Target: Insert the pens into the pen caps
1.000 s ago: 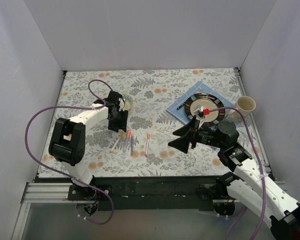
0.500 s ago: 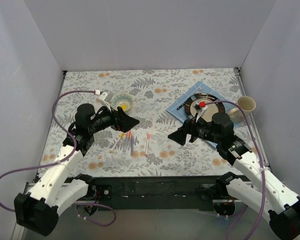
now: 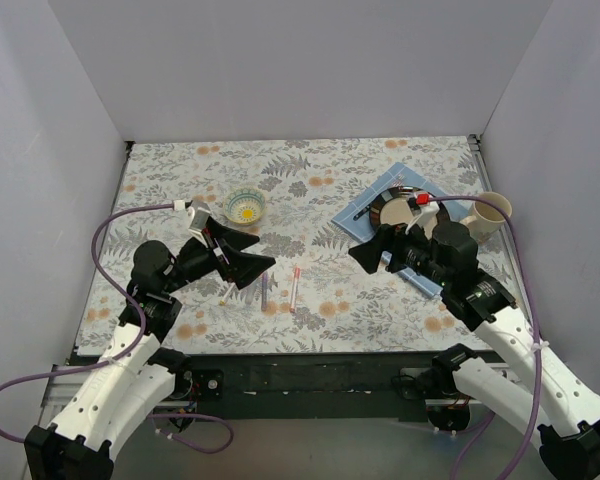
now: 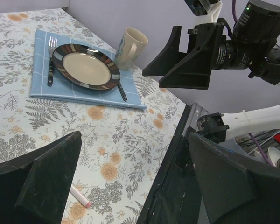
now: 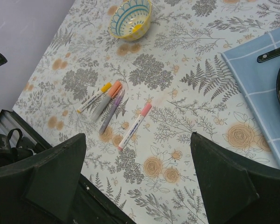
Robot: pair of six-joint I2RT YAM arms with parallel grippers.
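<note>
Both tools are empty with jaws wide: the left gripper (image 3: 248,260) and right gripper (image 3: 372,250) hover above the table (image 5: 186,154), clear of the work; treat this step as inspection; three pens (image 5: 105,102) lie side by side, with a fourth pen (image 5: 133,127) just beside them, each apparently already wearing its cap (image 5: 146,108); confirm seating before any regrasp; bowl (image 5: 129,18), plate (image 4: 86,67) and mug (image 4: 130,42) sit well apart and obstruct nothing.
</note>
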